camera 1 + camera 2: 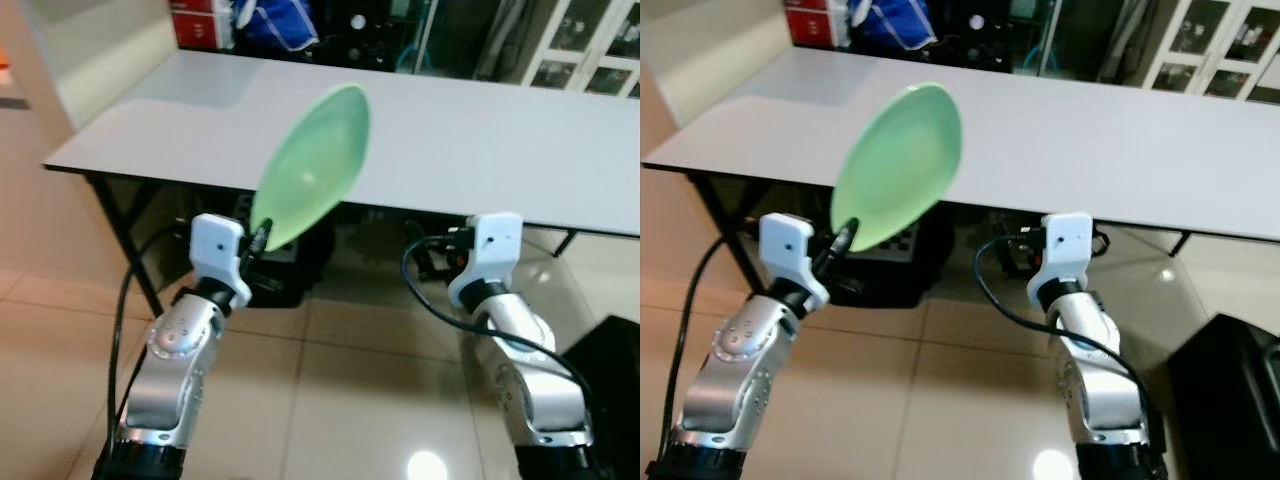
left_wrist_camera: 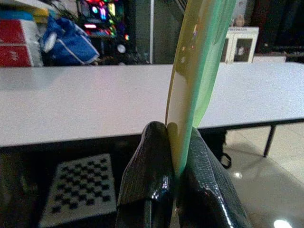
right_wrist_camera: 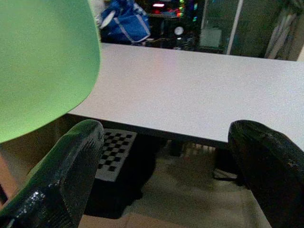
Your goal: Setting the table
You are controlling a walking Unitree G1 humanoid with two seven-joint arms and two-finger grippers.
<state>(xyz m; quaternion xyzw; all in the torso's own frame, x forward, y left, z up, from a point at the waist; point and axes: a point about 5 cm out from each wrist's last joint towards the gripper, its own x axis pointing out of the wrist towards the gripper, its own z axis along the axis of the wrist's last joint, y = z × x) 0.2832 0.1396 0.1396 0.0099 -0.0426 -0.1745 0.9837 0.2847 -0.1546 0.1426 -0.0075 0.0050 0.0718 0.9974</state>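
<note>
My left jaws [image 2: 178, 183]: clamped on rim of pale green round plastic plate [image 1: 312, 166], held tilted above near edge of long white desk [image 1: 480, 140]. My right jaws [image 3: 166, 175]: spread wide, holding nothing, just before desk edge.

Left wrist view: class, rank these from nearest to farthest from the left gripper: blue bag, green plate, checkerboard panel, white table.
1. Green plate: clamped between the left gripper's fingers, rim touching both.
2. Checkerboard panel: under the table, beside the gripper.
3. White table: its near edge lies just ahead; close to the panel, so this order is tentative.
4. Blue bag: beyond the table's far edge.
</note>
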